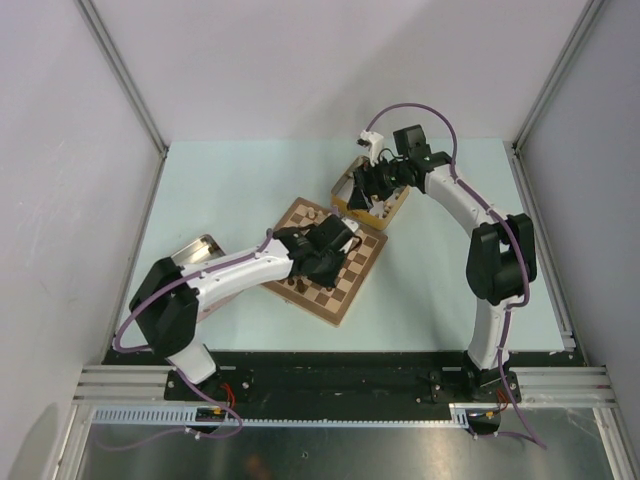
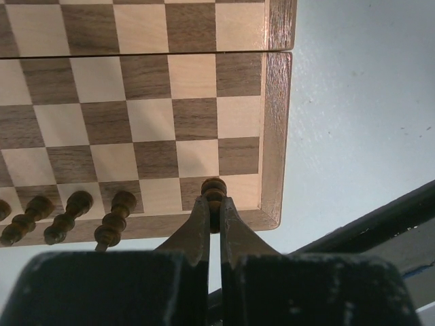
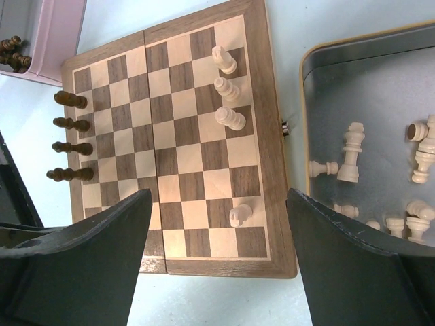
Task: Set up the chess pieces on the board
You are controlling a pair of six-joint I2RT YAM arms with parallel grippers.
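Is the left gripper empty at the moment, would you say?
No, the left gripper is shut on a dark chess piece near a corner of the board.

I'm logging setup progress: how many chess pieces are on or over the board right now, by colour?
Pale pieces on the board: 4
Dark pieces standing on the board: 4
Dark piece held in the left end effector: 1
Total: 9
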